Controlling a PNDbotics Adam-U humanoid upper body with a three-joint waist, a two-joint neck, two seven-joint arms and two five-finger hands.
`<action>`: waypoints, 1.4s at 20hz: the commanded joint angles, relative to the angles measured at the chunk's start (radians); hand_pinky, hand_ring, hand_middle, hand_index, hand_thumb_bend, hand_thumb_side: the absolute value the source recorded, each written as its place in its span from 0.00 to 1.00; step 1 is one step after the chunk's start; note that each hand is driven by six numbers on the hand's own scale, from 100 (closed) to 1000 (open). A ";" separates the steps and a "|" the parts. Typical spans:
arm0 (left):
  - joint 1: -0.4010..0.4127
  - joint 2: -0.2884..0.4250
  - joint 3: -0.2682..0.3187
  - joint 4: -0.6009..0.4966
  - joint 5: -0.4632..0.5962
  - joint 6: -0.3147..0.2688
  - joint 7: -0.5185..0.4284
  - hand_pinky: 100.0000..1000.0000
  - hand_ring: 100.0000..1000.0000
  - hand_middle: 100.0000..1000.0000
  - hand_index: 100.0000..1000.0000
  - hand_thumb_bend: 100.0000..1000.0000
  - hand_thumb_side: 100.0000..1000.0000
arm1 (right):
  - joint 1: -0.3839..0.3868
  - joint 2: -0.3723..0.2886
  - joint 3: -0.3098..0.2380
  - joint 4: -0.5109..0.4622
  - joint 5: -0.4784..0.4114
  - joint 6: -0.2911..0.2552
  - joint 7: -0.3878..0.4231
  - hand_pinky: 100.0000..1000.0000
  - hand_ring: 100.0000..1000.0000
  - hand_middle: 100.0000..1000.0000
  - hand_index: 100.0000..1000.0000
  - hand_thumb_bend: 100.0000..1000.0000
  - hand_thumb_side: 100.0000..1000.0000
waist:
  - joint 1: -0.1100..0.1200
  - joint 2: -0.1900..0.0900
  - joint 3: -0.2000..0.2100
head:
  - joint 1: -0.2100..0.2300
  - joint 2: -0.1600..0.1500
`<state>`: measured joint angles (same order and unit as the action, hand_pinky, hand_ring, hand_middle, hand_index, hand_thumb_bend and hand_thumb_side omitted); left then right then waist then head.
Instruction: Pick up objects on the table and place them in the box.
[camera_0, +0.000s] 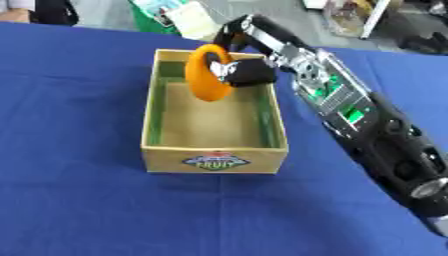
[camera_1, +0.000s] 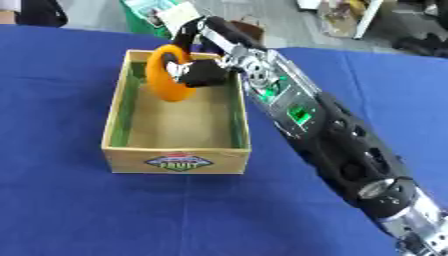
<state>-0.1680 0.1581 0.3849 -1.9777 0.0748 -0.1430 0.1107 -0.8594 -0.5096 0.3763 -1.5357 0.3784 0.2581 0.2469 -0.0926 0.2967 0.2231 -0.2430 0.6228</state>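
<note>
Left eye view, right robot hand clamped on orange object, long axis upright, over box

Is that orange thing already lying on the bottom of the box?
No, the right hand holds the orange thing above the box floor.

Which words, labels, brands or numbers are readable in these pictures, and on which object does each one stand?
"FRUIT": on the diamond-shaped label on the near outer wall of the box.
A smaller line above "FRUIT" on that label is too blurred to read.
The green items beyond the table's far edge show print, but it is too blurred to read.
No text shows on the right hand or on the orange object it holds.
</note>
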 joint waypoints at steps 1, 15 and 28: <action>-0.009 0.013 0.000 -0.022 0.004 0.003 -0.005 0.46 0.36 0.40 0.51 0.00 0.76 | -0.022 0.004 0.009 0.034 0.054 -0.036 0.020 0.74 0.93 0.49 0.63 0.00 0.33 | 0.005 -0.015 0.001 | 0.001 -0.005; -0.004 0.014 -0.003 -0.022 0.002 0.007 -0.012 0.46 0.36 0.40 0.51 0.00 0.76 | -0.084 -0.027 -0.030 0.129 0.149 -0.186 0.341 0.89 1.00 0.78 0.95 0.25 0.60 | 0.003 -0.018 0.005 | 0.007 -0.001; -0.003 0.014 0.002 -0.022 0.001 0.006 -0.008 0.46 0.36 0.40 0.51 0.00 0.76 | -0.053 -0.128 -0.150 -0.117 -0.001 -0.082 0.130 0.90 1.00 0.78 0.96 0.49 0.78 | 0.005 -0.019 -0.008 | 0.020 -0.009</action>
<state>-0.1673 0.1581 0.3844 -1.9777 0.0748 -0.1341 0.1010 -0.8988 -0.5928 0.2540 -1.6013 0.4026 0.1634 0.4006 -0.0948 0.2967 0.2159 -0.2268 0.6226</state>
